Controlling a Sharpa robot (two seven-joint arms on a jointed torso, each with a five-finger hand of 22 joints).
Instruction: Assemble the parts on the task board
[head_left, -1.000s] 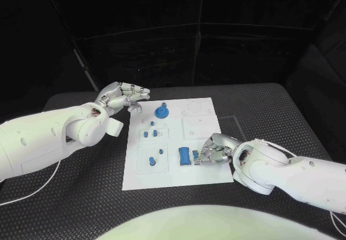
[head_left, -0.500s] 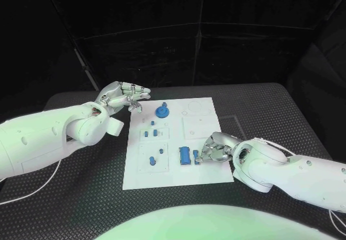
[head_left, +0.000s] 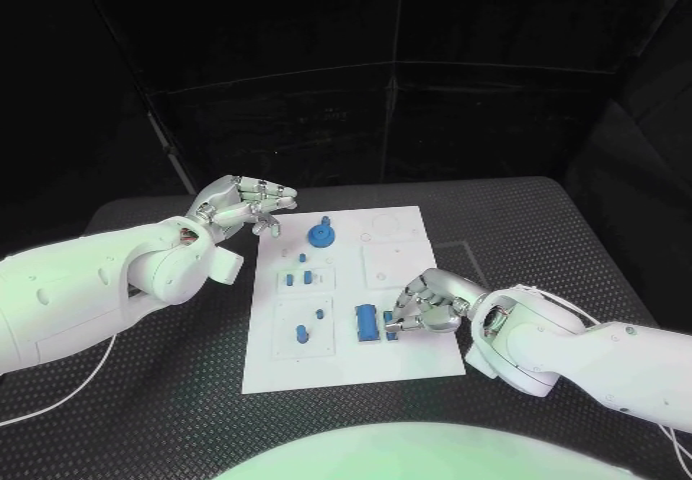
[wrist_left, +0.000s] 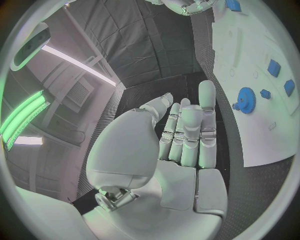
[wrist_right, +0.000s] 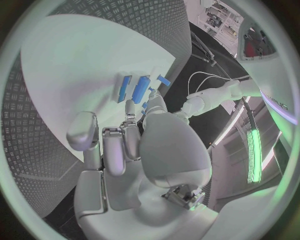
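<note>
your left hand (head_left: 242, 203) is hanging in the air just off the far left corner of the flat white task board (head_left: 411, 350). its silver fingers are curled in toward the thumb and it is holding nothing that i can see. you are keeping it clear of the parts, which is good.

moving right, the round blue gear part with a little knob (head_left: 323, 234) is sitting on the far part of the board. just nearer you, some small blue block parts (head_left: 299, 272) are sitting in a square pocket, and two more small blue peg parts are sitting in the next pocket down.

beside that, the long blue bar part (head_left: 368, 322) is lying in the middle of the board, near its close edge. a smaller blue piece (head_left: 391, 334) is sitting just beside it.

your right hand (head_left: 428, 303) is bending down over the board right next to those two. its fingertips (wrist_right: 129, 107) are touching or nearly touching that smaller piece, but i cannot tell if they are pinching it.

i think you are working on seating that piece by the bar. go slowly, push straight down, and do not bump the bar sideways. keep the wrist still so the piece is not tipping.
</note>
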